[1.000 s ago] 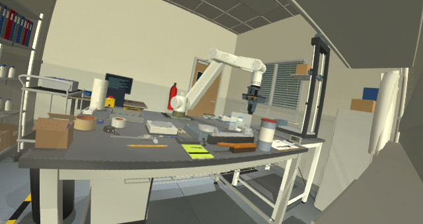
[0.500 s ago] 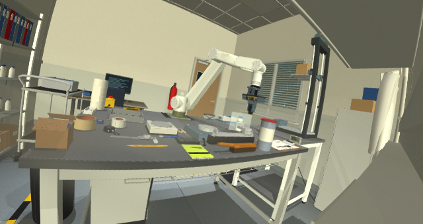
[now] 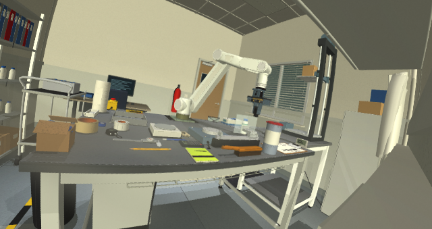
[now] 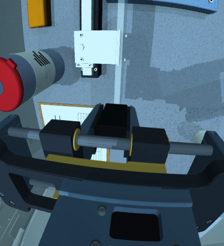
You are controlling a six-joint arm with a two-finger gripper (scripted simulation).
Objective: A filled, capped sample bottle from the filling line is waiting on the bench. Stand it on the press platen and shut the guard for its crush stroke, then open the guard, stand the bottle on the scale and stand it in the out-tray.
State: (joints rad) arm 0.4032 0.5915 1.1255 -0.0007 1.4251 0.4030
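Note:
On the right half of the bench the sample bottle (image 3: 272, 137) (image 4: 21, 79), grey-bodied with a red cap, stands upright near the front edge beside a clipboard (image 3: 291, 148). The guard (image 3: 246, 123), a clear box, stands behind it on the press base, and the empty gripper (image 3: 255, 113) (image 4: 113, 117) hangs straight down over it. The scale (image 3: 165, 129), a pale flat unit, sits left of centre. The tall black press frame (image 3: 323, 87) rises at the bench's right end. I cannot make out the out-tray.
An open cardboard box (image 3: 55, 134) sits at the bench's left front, with tape rolls (image 3: 87, 125) behind it. A yellow notepad (image 3: 201, 154), a pencil (image 3: 150, 149) and a brown block (image 3: 247, 150) lie along the front. A fire extinguisher (image 3: 176, 97) stands behind the arm's base.

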